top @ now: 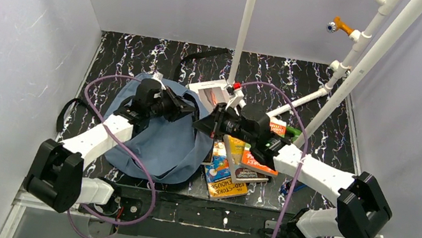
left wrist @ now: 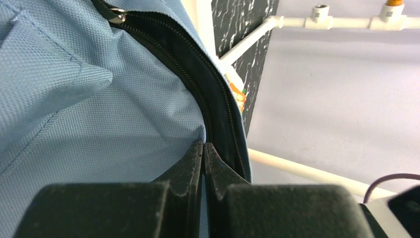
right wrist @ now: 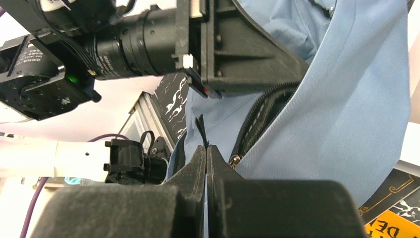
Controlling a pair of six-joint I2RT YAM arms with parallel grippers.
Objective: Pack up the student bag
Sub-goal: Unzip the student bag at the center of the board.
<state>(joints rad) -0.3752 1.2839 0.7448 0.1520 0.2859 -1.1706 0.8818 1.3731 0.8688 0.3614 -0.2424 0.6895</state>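
Grey-white walls enclose a black marbled desk. From above, the bag lies left of centre on the desk, with a black strap looping toward the left edge. The left arm reaches up from the lower left across the bag. The right arm comes in from the lower right. Both sets of jaws sit close together at the bag's upper right rim, near the middle of the frame. Books lie fanned just right of the bag, partly under the right arm. White pipes slant across the upper right.

In the left wrist view, the left jaws are clenched at bottom centre and pinch the bag's blue edge. They grip right beside the black zipper, which curves from the upper left down to the tips. A metal zip pull sits at the top left. Blue fabric fills the left half of the frame, and wall and pipes fill the right.

In the right wrist view, the right jaws are pressed together at lower centre on the bag's rim. A frayed black tab sticks up from between the tips. Blue fabric sweeps across the right half of the frame. The left arm's black wrist fills the top, touching the fabric. A yellow-orange book cover with black lettering shows in the lower right corner.
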